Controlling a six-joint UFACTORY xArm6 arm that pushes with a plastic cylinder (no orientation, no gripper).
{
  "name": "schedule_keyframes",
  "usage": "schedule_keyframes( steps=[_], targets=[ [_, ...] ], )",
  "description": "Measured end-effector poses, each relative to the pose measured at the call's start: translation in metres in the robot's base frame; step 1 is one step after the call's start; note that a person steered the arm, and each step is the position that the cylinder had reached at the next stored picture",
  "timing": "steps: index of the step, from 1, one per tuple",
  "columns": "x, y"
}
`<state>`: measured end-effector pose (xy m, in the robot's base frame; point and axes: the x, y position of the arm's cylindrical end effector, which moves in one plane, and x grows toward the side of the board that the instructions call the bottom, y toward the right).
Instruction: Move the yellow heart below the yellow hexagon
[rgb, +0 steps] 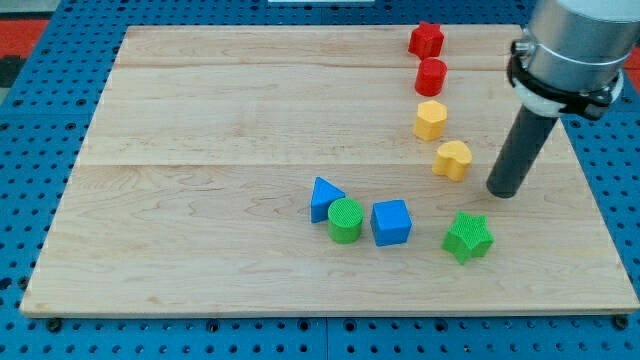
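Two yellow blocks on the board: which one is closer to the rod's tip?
The yellow heart: it lies just to the view's left of my tip. The yellow hexagon sits farther up the view, beyond the heart.

Heart (453, 159) sits below hexagon (431, 120), seemingly apart.

Eight blocks lie on the wooden board (200, 100): two red, two yellow, two blue and two green. The reds are a star (426, 39) and a cylinder (431, 76); the yellows are a hexagon (431, 120) and a heart (453, 159). The blues are a triangle (324, 198) and a cube (391, 222), the greens a cylinder (345, 220) and a star (468, 237), and there is one rod with my tip (504, 190).
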<state>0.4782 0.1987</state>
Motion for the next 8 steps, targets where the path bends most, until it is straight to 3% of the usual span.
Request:
schedule_keyframes(
  steps=[1, 2, 3, 4, 5, 8],
  targets=[
    [-0.027, -0.035],
    [-0.016, -0.059],
    [0.001, -0.013],
    [0.051, 0.052],
    [0.084, 0.013],
    [0.084, -0.012]
  ],
)
